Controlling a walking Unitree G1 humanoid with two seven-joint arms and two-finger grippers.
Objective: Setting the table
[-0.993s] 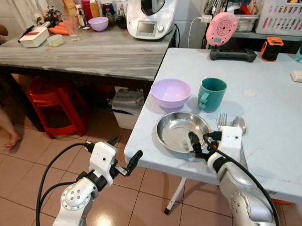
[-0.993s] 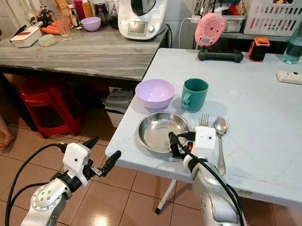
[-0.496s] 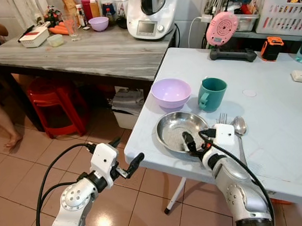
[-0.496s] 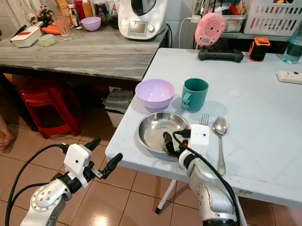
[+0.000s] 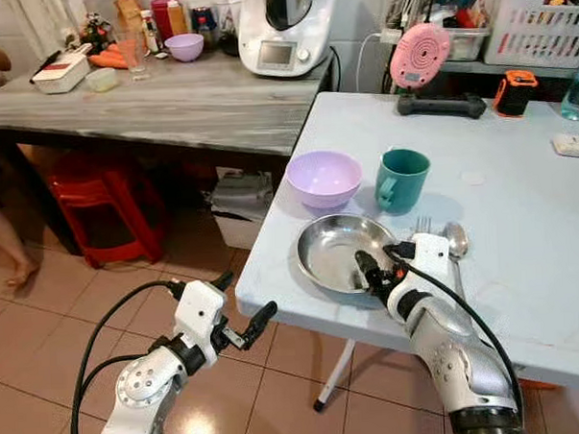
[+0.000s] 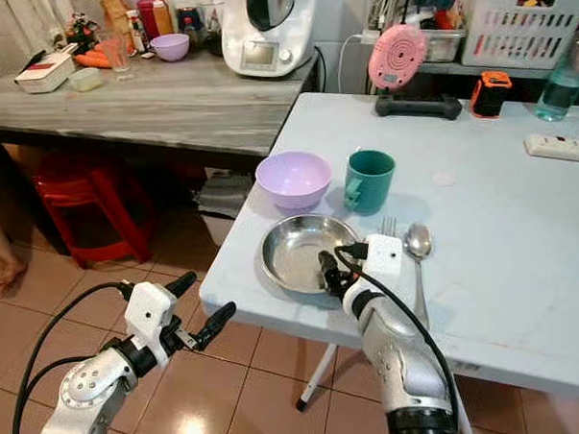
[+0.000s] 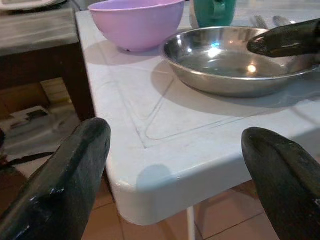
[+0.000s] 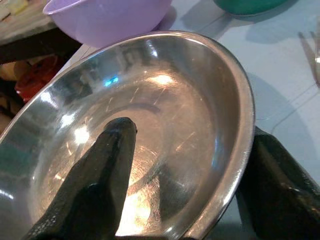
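Left end effector (image 5: pixel 243 304): lower left of frame, off the worktop (image 5: pixel 518 178) edge, fingers spread wide, holding nothing.
Purple bowl (image 5: pixel 324 177): centre frame, near the worktop's left edge, empty.
Steel dish (image 5: pixel 341 250): just below the bowl, close to the near edge, empty; this is the piece being worked on.
Right end effector (image 5: pixel 378 269): centre right, straddling the dish's near-right rim; in the right wrist view one finger (image 8: pixel 95 185) lies inside the dish, the other outside the rim. Gap wide, rim between; it is not pinched tight.
Mug (image 5: pixel 401 179): right of the bowl, upright, handle to the left; inside not visible.
Fork (image 5: pixel 423 225), spoon (image 5: pixel 455 240): just right of the dish, side by side, partly behind the right wrist.
Doing it well (judgement): close squarely on the rim before any pull; move the dish low and level, since thin steel could slip or tip; keep the wrist off the cutlery and the dish back from the edge.
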